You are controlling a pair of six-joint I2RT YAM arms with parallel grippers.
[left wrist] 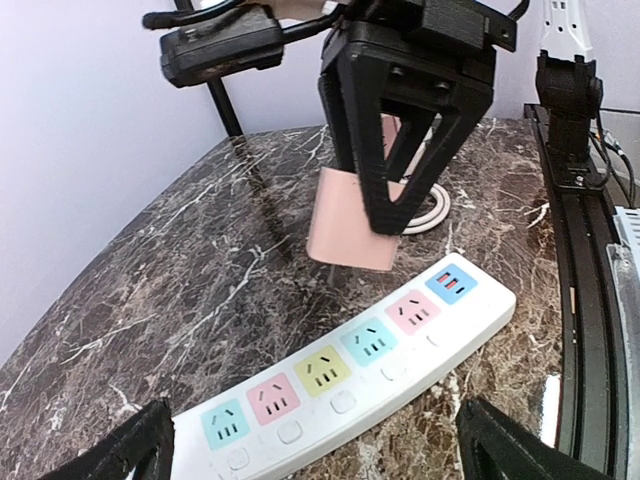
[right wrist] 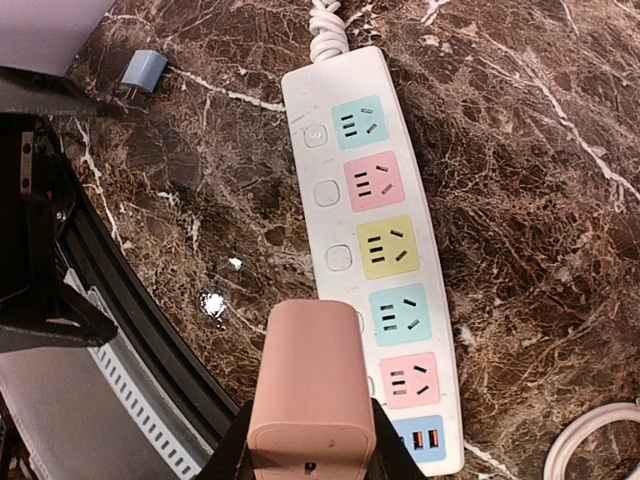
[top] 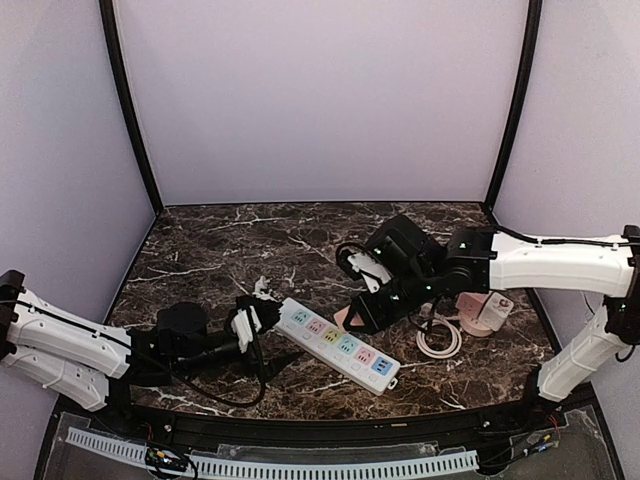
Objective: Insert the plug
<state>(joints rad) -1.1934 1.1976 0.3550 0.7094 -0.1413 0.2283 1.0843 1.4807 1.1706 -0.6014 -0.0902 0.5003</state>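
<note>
- The right gripper [top: 368,308] is pinching the plug [right wrist: 310,375], its two black fingers [left wrist: 385,200] pressed against opposite faces of the block.
- The plug is a pale pink, rounded rectangular block with a smooth matte shell. Its pins point away from the hand and are hidden in every view.
- Just below the hand lies the power strip [right wrist: 380,250], flat on the marble table [top: 220,245]. The plug hangs above it, clear of the surface and seated in no socket.
- The step in hand looks like the approach: the plug is carried and lifted, but insertion has not begun.
- The strip is white and long, with coloured sockets in a row (teal, pink, yellow, teal, pink), a blue USB pad at the end nearest the hand, and a button beside each socket.
- Which socket the plug sits over I cannot tell; it seems nearest the USB end.
- The next move likely calls for squaring the pins to one socket's slots, then a straight push down.
- Farthest from the hand, at the strip's cord end, the left gripper [top: 248,322] stands spread wide, holding nothing.
</note>
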